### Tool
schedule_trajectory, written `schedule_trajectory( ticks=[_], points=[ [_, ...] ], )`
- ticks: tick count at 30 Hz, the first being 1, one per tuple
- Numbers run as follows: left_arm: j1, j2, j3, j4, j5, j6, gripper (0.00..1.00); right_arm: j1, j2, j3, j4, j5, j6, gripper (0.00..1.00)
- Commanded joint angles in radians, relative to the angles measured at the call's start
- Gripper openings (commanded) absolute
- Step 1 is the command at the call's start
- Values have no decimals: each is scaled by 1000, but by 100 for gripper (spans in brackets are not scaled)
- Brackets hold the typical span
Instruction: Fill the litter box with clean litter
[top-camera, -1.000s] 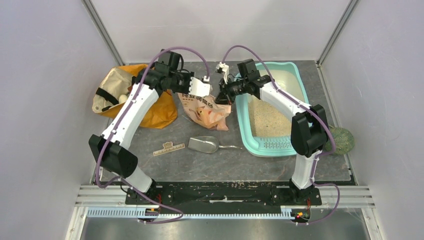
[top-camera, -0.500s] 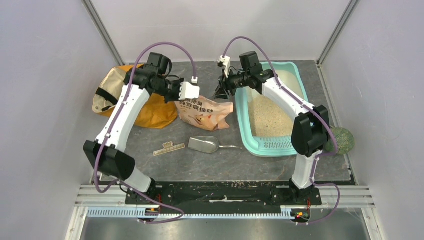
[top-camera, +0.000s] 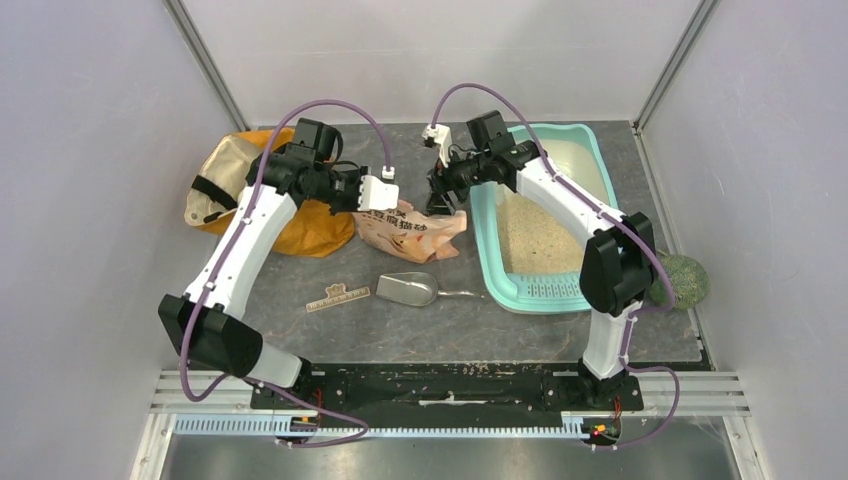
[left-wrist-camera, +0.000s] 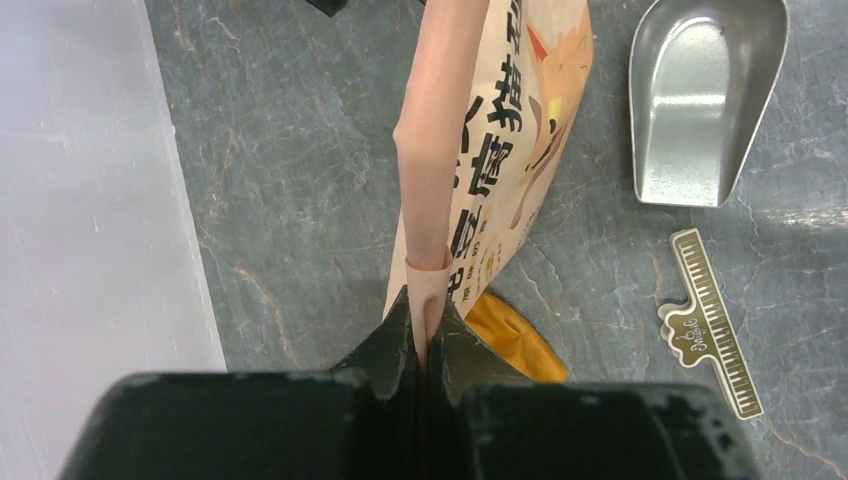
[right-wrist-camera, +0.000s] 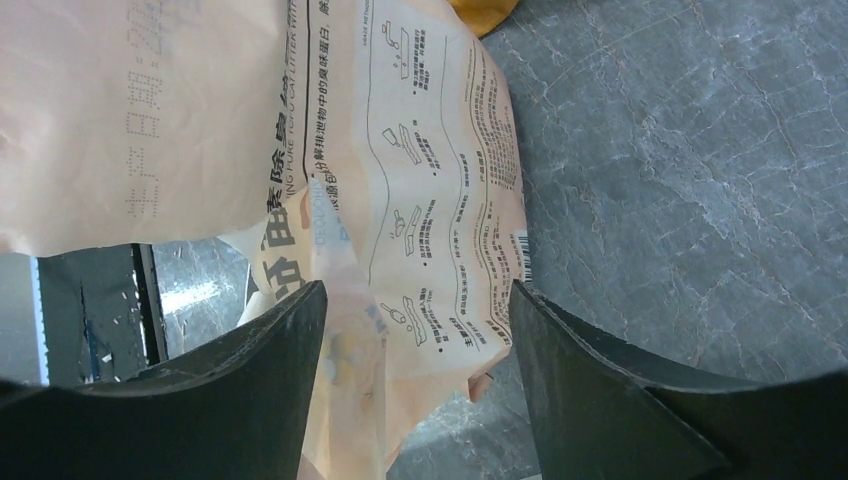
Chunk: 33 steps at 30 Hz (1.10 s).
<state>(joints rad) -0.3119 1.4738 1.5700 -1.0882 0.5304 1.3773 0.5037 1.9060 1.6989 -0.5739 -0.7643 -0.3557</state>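
Observation:
The teal litter box (top-camera: 483, 255) stands at the right, with pale clean litter (top-camera: 525, 235) spread over its floor. Left of it, the peach-pink printed pouch (top-camera: 415, 228) sags onto the table. My left gripper (top-camera: 392, 203) is shut on the pouch's left edge. In the left wrist view a thin fold of the pouch (left-wrist-camera: 500, 150) is pinched at my left gripper (left-wrist-camera: 428, 320). My right gripper (top-camera: 440, 193) hovers over the pouch's right end, beside the box's left rim. It (right-wrist-camera: 415, 340) is open, and the pouch (right-wrist-camera: 420, 200) lies loose between and beyond the fingers.
An orange fabric bag (top-camera: 250, 195) sits at the back left, behind the pouch. A silver metal scoop (top-camera: 408, 289) and a small ruler-shaped clip (top-camera: 337, 297) lie in front of the pouch. A green round object (top-camera: 683, 280) rests right of the litter box, and walls enclose the table.
My right gripper has opened and let go of the pouch's top. My left gripper has shut on the pouch's edge and drawn back left. The pouch has slumped lower.

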Motion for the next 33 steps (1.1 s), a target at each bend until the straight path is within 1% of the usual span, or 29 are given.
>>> schedule_trajectory(
  ticks=[1, 7, 8, 12, 15, 19, 21, 22, 24, 25, 26, 28, 29, 31, 32, 33],
  points=[
    [-11, -58, -38, 26, 34, 31, 2, -1, -65, 49, -32, -22, 9, 75],
    [-11, -67, -39, 56, 30, 13, 2, 5, -73, 42, -55, -44, -4, 77],
    [-12, -68, -38, 56, 32, 13, 2, 12, -70, 42, -66, -29, -15, 79],
    [-11, -76, -44, 55, 33, 14, 2, 44, -34, 51, -93, 77, -55, 78],
    [-12, -91, -57, 56, 35, 22, 2, 56, 3, 72, -96, 177, -62, 76],
    [-12, -119, -81, 55, 37, 40, 2, 56, 38, 107, -99, 241, -46, 71],
    [-12, -126, -90, 54, 33, 42, 2, 59, 44, 111, -91, 269, -42, 66],
    [-12, -130, -95, 54, 33, 46, 2, 61, 46, 111, -83, 295, -39, 62],
    [-12, -143, -109, 54, 36, 56, 2, 63, 60, 120, -71, 347, -30, 45],
    [-13, -149, -118, 54, 35, 65, 2, 64, 68, 133, -70, 370, -24, 32],
    [-13, -155, -126, 55, 33, 72, 2, 63, 73, 142, -69, 385, -17, 23],
    [-15, -162, -140, 54, 26, 87, 2, 51, 69, 164, -83, 332, -4, 21],
    [-15, -164, -142, 54, 25, 90, 2, 47, 56, 164, -83, 326, 0, 13],
    [-14, -167, -146, 55, 25, 92, 2, 45, 30, 148, -79, 320, -11, 4],
    [-15, -168, -148, 54, 25, 92, 2, 44, 23, 143, -77, 321, -12, 0],
    [-14, -168, -149, 55, 26, 92, 2, 44, 21, 142, -76, 318, -9, 0]
  ],
)
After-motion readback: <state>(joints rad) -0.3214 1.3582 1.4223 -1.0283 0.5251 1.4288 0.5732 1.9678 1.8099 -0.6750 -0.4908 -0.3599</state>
